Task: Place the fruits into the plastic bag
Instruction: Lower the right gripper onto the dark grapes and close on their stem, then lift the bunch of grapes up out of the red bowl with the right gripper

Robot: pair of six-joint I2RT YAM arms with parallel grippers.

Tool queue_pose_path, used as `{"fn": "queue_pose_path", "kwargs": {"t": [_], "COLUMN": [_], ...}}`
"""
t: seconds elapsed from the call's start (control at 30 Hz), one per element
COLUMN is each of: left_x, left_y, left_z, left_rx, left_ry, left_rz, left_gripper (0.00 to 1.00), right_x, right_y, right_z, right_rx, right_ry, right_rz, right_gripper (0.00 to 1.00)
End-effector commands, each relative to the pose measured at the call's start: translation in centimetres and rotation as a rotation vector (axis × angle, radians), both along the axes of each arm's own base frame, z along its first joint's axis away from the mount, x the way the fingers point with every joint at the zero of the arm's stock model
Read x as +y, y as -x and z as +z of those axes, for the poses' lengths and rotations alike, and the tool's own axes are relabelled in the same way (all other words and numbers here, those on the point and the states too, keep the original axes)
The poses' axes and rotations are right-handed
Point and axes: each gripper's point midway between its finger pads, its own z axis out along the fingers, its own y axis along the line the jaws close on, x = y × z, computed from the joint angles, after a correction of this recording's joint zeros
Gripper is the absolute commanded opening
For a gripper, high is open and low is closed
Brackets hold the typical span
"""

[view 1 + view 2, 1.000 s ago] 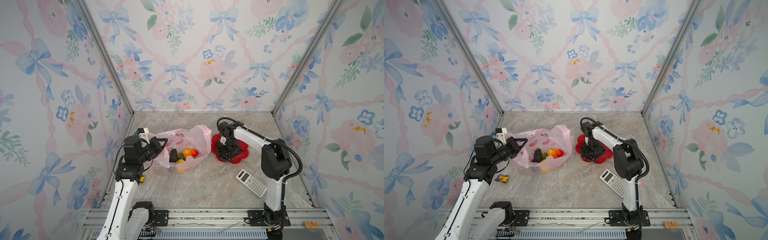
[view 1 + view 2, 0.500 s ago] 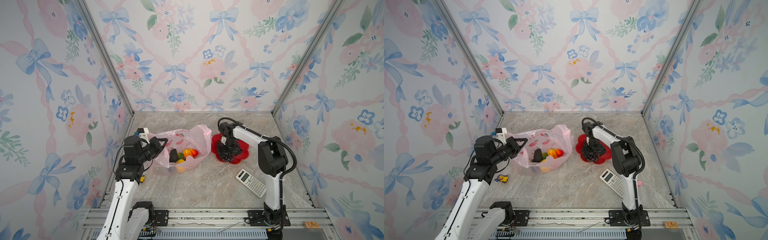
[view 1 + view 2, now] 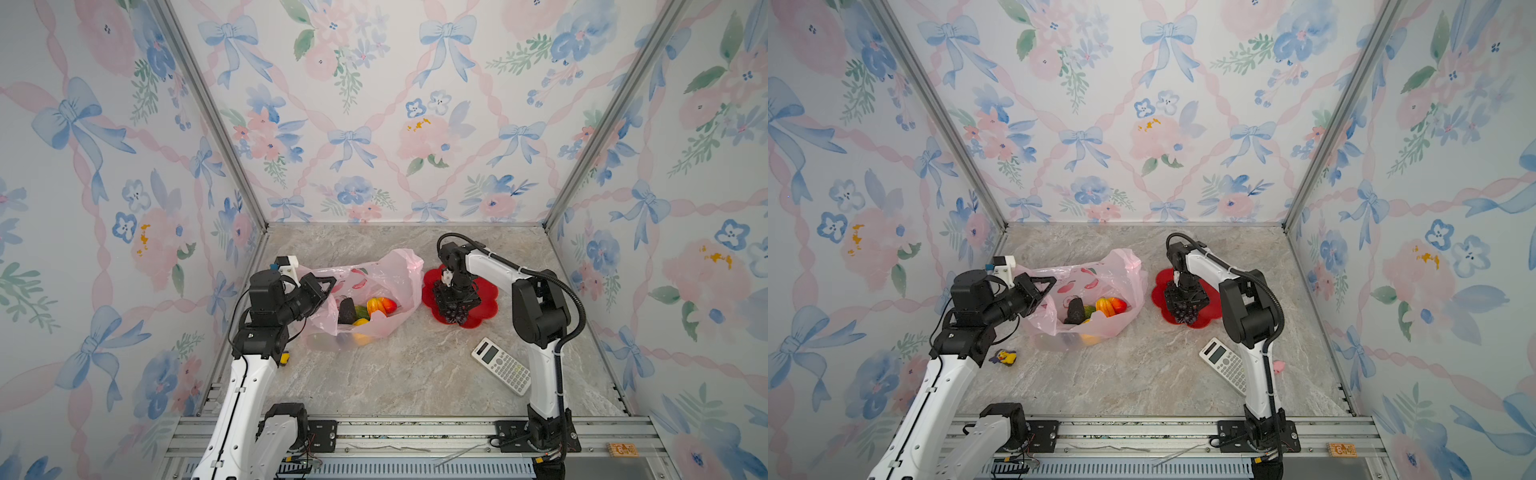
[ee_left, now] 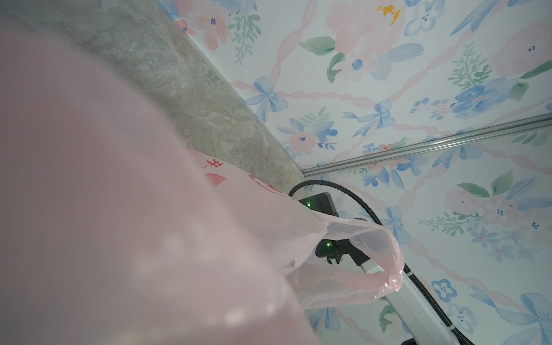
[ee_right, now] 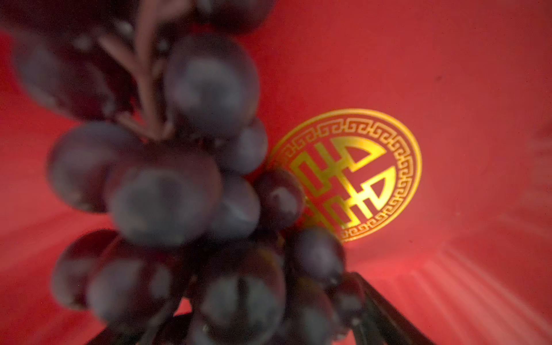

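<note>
1. The grape bunch (image 3: pixel 456 316) lies on the red plate (image 3: pixel 487 291), around the middle of the surface (image 3: pixel 395 374).
2. My right fingers (image 5: pixel 388 322) stand astride the bunch. Whether they grip it or only flank it, I cannot tell.
3. The avocado (image 3: pixel 345 311) and mangoes (image 3: pixel 380 305) sit inside the plastic bag (image 3: pixel 386 274), just left of the plate.
4. My left fingers (image 3: pixel 320 289) are pinched tight on the bag's rim, on the side nearer the surface's left edge.

- We see the plastic bag (image 3: pixel 1100 270) lying open, avocado (image 3: pixel 1075 311) and mangoes (image 3: pixel 1111 305) inside.
- Our left gripper (image 3: pixel 1047 286) pinches the bag's left rim.
- Right of the bag, our right gripper (image 3: pixel 1183 305) is down over a grape bunch (image 3: pixel 1185 316) on a red plate (image 3: pixel 1158 296).
</note>
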Motion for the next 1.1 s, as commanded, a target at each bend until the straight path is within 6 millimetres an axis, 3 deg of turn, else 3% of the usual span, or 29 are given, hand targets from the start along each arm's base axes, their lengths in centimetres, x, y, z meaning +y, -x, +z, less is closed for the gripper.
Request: {"fn": "queue_pose_path", "kwargs": {"t": [0.0,0.4,0.73,0.93,1.07], "left_x": [-0.1,-0.1,0.0,0.0,0.0], "left_y": [-0.3,-0.2,-0.2,-0.1,-0.1], "left_z": [1.3,0.7,0.7,0.8,0.8], "left_rx": [-0.045,-0.034,-0.035,-0.038,-0.038], "left_ry": [-0.011,-0.013,-0.012,-0.011,-0.011], "left_rz": [-0.007,-0.006,-0.004,0.0,-0.001], "left_gripper": [0.0,0.0,0.0,0.0,0.0], "right_x": [-0.4,-2.7,-1.9,-1.9,-1.6], "right_y": [-0.2,-2.0,-2.2,-2.4,-2.8], "right_z": [-0.9,-0.4,-1.4,-1.1,-0.6], "right_rx": [0.015,-0.11,-0.099,-0.104,-0.116], "right_ry": [0.006,0.124,0.03,-0.029,-0.112], "right_rz": [-0.03,-0.066,-0.144,-0.175,-0.218], "right_gripper": [0.87,0.84,0.82,0.7,0.55]}}
